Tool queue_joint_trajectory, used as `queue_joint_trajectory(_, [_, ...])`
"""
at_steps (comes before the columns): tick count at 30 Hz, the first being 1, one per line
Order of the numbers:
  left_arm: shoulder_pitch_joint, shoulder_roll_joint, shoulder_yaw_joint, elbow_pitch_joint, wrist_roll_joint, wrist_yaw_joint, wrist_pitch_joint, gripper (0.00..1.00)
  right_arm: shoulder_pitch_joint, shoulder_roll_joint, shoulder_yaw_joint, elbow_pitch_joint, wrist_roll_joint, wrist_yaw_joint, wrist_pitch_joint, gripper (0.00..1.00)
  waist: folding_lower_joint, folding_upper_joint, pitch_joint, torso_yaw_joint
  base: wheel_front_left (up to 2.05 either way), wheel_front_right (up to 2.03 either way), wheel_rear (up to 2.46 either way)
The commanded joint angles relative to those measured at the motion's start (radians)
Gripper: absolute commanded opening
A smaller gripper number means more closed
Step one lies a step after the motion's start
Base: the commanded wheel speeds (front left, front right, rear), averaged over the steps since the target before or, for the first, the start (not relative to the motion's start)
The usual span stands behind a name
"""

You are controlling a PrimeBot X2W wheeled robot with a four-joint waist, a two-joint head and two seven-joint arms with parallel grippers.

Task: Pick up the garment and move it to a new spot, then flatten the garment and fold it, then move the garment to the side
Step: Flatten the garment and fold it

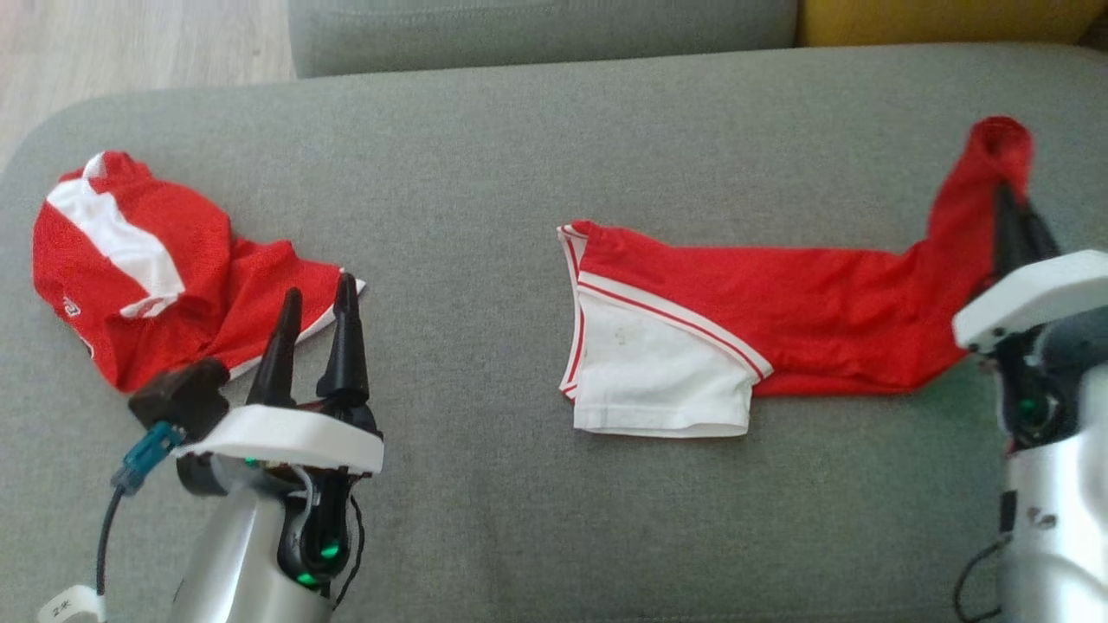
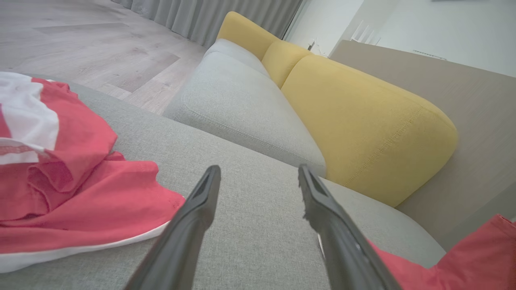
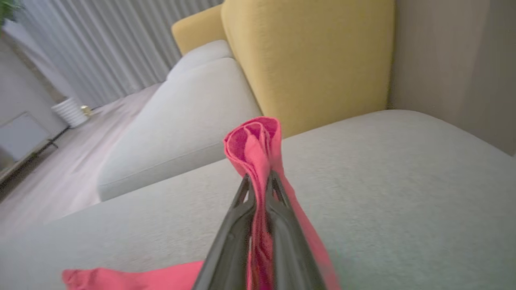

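Two grippers: right gripper (image 3: 261, 179) pinches the garment (image 3: 254, 137) by its rolled end; left gripper (image 2: 259, 169) gapes.

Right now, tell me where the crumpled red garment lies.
In the head view, the crumpled garment lies at the left end of the grey cushion, just left of the open left gripper.

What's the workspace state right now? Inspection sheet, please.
Surface: grey cushion, bare between the items.
Job's things: red-and-white garment, stretched out flat, right end lifted.
Clutter: second garment, red and white, crumpled at far left.
Grippers: left pincer open, near second garment's edge; right pincer shut on garment's end.
Cables: left cable, black with blue plug, at left wrist; right cable, black, by right arm.
Surroundings: yellow backrest, wood floor, curtain.
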Motion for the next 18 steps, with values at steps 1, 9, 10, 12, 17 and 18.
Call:
queue_joint_trajectory(1, [-0.017, 0.009, 0.030, -0.029, -0.009, 0.003, -0.005, 1.00, -0.014, 0.009, 0.055, -0.069, 0.033, -0.001, 0.014, 0.00, 0.0000, 0.0000, -0.012, -0.002, 0.00, 0.00, 0.00])
queue_joint_trajectory(9, [-0.003, 0.009, 0.015, -0.027, -0.016, 0.005, -0.005, 1.00, 0.055, 0.014, 0.235, -0.104, 0.269, -0.001, -0.018, 0.00, 0.0000, 0.0000, -0.034, 0.012, 0.00, 0.00, 0.00])
queue_joint_trajectory(10, [-0.003, 0.009, 0.013, -0.026, -0.018, 0.005, -0.005, 1.00, 0.061, 0.014, 0.261, -0.088, 0.291, -0.001, -0.039, 0.00, 0.0000, 0.0000, -0.034, 0.017, 0.00, 0.00, 0.00])
queue_joint_trajectory(12, [-0.002, 0.009, 0.004, -0.023, -0.020, 0.004, -0.005, 1.00, 0.066, 0.015, 0.313, -0.047, 0.338, -0.001, -0.087, 0.00, 0.0000, 0.0000, -0.035, 0.029, 0.00, 0.00, 0.00])
queue_joint_trajectory(17, [0.000, 0.009, -0.009, -0.018, -0.023, 0.007, -0.005, 1.00, 0.044, 0.015, 0.457, 0.065, 0.412, -0.001, -0.189, 0.00, 0.0000, 0.0000, -0.031, 0.061, 0.00, 0.00, 0.00])
queue_joint_trajectory(18, [0.001, 0.009, -0.012, -0.015, -0.023, 0.008, -0.005, 1.00, 0.039, 0.015, 0.491, 0.085, 0.411, -0.001, -0.205, 0.00, 0.0000, 0.0000, -0.029, 0.068, 0.00, 0.00, 0.00])
